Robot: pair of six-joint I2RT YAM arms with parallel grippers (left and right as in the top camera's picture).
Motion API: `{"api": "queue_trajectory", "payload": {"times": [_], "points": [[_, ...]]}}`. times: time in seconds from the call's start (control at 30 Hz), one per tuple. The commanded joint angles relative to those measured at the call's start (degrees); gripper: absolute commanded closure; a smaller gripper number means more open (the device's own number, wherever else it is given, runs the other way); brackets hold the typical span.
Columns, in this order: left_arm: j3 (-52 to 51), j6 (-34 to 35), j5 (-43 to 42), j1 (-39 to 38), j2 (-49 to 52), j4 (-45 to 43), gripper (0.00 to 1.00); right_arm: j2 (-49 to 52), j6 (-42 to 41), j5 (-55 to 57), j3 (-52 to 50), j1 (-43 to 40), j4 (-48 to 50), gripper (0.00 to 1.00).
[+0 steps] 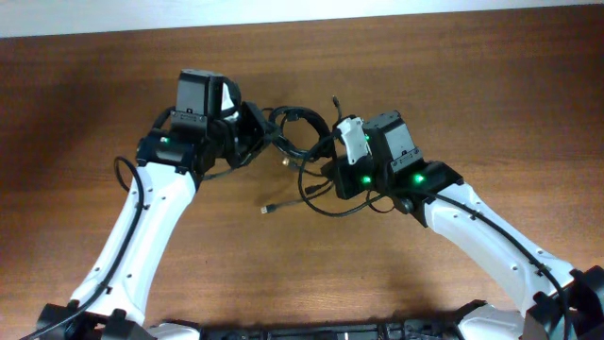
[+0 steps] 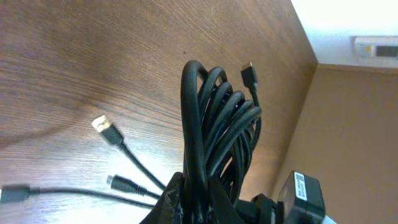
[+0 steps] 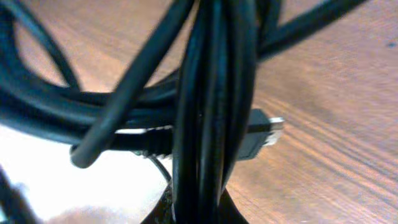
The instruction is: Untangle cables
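Cables (image 1: 300,142) hang as one knot between my left gripper (image 1: 253,132) and right gripper (image 1: 332,168), above the table (image 1: 472,85). One plug (image 1: 267,209) trails on the wood.

From my left wrist, I see that gripper clenched on several loops at once, with loose ends dangling beside them.

From my right wrist, a thick bunch runs down to my grip, which is shut but not clamped on the whole bunch.

Since my left gripper holds a whole bunch, I judge that pulling apart could tighten the knot rather than free a strand. It could also snag a plug and strain it.
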State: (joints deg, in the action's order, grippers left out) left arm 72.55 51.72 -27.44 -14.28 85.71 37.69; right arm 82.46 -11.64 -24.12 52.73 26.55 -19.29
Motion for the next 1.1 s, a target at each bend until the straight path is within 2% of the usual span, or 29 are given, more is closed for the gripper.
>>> {"api": "queue_trajectory", "payload": {"times": [0.0,0.07,0.17,0.2,0.33,0.5,0.6,0.63,0.7,0.73,0.77,0.83,0.97,1.03,1.07], "points": [[1.49,-9.49,7.13,0.2,-1.53,-0.79,1.0,-3.06,0.46,-11.72,0.96,-0.33,-2.75,0.96],[1.49,-21.31,10.78,0.2,-1.53,-0.94,1.0,-5.62,0.46,-14.91,0.96,-0.37,-6.62,0.96],[1.49,-35.58,10.27,0.04,-1.53,-0.92,1.0,-9.31,0.48,-14.88,0.96,-0.44,-9.7,0.96],[1.49,-39.41,7.23,-0.15,-1.53,-0.96,1.0,-10.43,0.5,-14.56,0.96,-0.44,-9.46,0.96],[1.49,-57.94,-15.06,-0.85,-1.53,0.09,1.0,-11.28,0.46,-4.63,0.96,-0.44,-11.04,0.96],[1.49,-67.43,-18.67,-0.83,-1.53,5.18,1.0,-11.28,0.26,7.28,0.96,-2.97,-19.58,0.96],[1.49,-68.5,-20.81,-0.85,-1.53,6.95,1.0,-11.28,0.26,6.27,0.96,-8.28,-17.86,0.96],[1.49,-68.5,-20.79,-0.85,-1.53,6.95,1.0,-11.28,0.26,4.24,0.96,-9.27,-17.86,0.93],[1.49,-67.95,-20.09,-0.83,-1.53,6.78,1.0,-11.28,0.28,0.87,0.96,-9.35,-18.45,0.7],[1.49,-66.53,-17.57,-0.83,-1.53,6.43,1.0,-11.28,0.26,-1.49,0.96,-9.31,-18.95,0.63],[1.49,-63.06,-11.58,-0.83,-1.53,5.84,1.0,-11.28,0.28,-5.55,0.96,-9.31,-19.61,0.53],[1.49,-61.16,-7.89,-0.83,-1.53,5.31,1.0,-11.3,0.33,-11.5,0.96,-9.31,-19.69,0.4],[1.49,-61.22,-7.63,-0.83,-1.53,4.81,1.0,-11.3,0.94,-19.06,0.98,-9.31,-17.64,0.34],[1.49,-61.2,-7.67,-0.85,-1.51,4.83,1.0,-11.28,0.96,-19.43,0.96,-9.31,-12.68,0.3],[1.49,-61.2,-7.91,-0.85,-1.51,4.96,1.0,-11.28,2.86,-19.37,0.96,-9.31,-6.97,0.22]]}}
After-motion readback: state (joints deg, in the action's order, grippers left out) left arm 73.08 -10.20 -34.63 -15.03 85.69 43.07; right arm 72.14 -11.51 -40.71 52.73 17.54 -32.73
